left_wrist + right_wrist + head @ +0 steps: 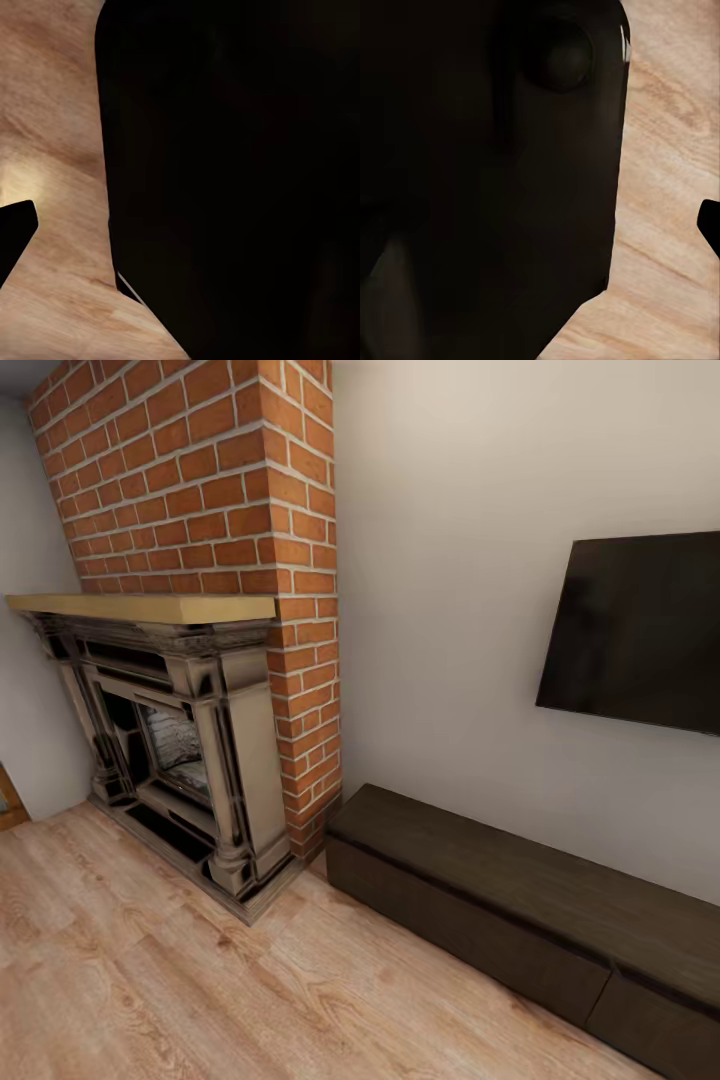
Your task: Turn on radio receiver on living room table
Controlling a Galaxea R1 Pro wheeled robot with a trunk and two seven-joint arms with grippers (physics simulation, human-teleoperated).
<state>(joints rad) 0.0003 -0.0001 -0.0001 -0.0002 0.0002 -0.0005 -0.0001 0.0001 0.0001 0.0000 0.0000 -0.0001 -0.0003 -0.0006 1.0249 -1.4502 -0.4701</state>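
Currently facing brick fireplace (190,660), TV (640,630) and dark bench cabinet (520,900); radio receiver and table out of frame. Jaw states: cannot tell, wrist views mostly dark. Expect radio light, rigid; press its dial rather than grip.

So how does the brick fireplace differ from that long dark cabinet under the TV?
The brick fireplace rises tall, past the top of the head view; the dark cabinet is low and long. The fireplace is red brick with a pale mantel shelf; the cabinet is plain dark brown. Both stand on the wood plank floor against the white wall.
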